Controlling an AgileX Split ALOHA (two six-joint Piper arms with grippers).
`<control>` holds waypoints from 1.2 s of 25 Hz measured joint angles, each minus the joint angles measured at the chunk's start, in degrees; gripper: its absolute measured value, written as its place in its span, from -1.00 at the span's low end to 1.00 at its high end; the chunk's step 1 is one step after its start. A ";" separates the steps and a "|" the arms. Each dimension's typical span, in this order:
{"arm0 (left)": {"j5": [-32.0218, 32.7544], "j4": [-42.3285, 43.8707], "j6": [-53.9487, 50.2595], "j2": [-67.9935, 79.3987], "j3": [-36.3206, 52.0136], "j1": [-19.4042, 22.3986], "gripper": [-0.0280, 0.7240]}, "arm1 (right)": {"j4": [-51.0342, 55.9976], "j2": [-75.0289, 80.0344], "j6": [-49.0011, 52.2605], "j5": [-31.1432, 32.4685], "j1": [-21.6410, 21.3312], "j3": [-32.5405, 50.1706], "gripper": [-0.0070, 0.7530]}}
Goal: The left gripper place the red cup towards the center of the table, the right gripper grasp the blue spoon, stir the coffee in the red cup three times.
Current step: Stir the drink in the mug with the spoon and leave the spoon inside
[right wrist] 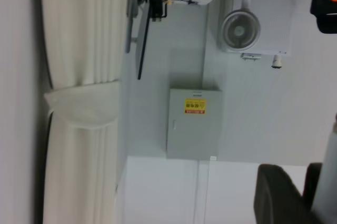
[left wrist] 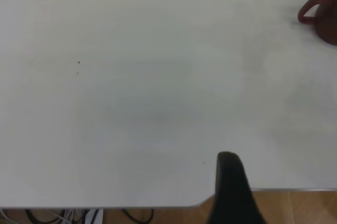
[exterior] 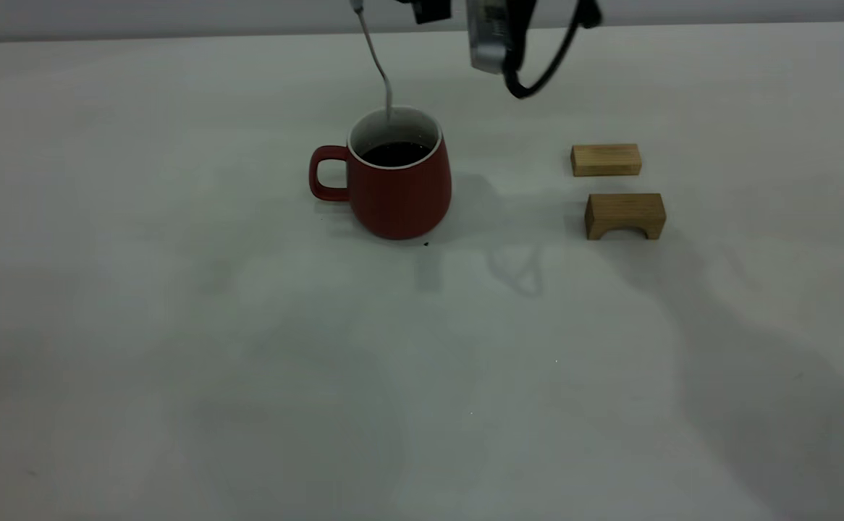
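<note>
- Red cup (exterior: 399, 189) stands upright a little above the middle of the exterior frame, handle pointing to the frame's left, and I see the coffee (exterior: 395, 153) dark inside it. I judge the placing step done.
- From my seat the worktop (exterior: 176, 325) is the largest thing: plain off-white, with soft shadows to the lower right and a tiny dark speck just below the cup's base.
- Behind the rig, the right wrist view shows a pale curtain (right wrist: 79, 103), a grey wall box with a yellow label (right wrist: 194, 124) and a round fan (right wrist: 240, 30).
- My right gripper (exterior: 429, 9) sits at the top edge of the exterior frame, mostly cut off. Its jaws seem closed on the handle of the blue spoon (exterior: 377, 65), though the grip itself is out of frame. The spoon hangs slanting, its bowl end inside the cup but above the coffee, so I judge it is not stirring right now; I cannot tell how many turns remain.
- My left gripper (left wrist: 231, 192) is parked near the worktop edge, well apart from the cup; its jaws are open.
- Two wooden blocks (exterior: 616, 189) lie untouched to the right of the cup.
</note>
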 joint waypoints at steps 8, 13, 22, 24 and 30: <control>0.00 0.00 0.00 0.00 0.00 0.00 0.56 | 0.00 7.95 1.51 -0.06 -0.53 -6.06 -0.66; 0.00 0.00 0.00 0.00 0.00 0.00 0.56 | 0.01 11.20 1.51 0.00 -2.71 -6.30 -0.66; 0.00 0.00 0.00 0.00 0.00 0.00 0.56 | 0.16 14.50 1.51 0.07 -2.26 -6.66 -0.66; 0.00 0.00 0.00 0.00 0.00 0.00 0.56 | 0.04 15.86 1.51 0.01 -1.58 -8.53 -0.66; 0.00 0.00 0.00 0.00 0.00 0.00 0.56 | 0.11 19.13 1.51 0.48 -1.30 -17.30 -0.66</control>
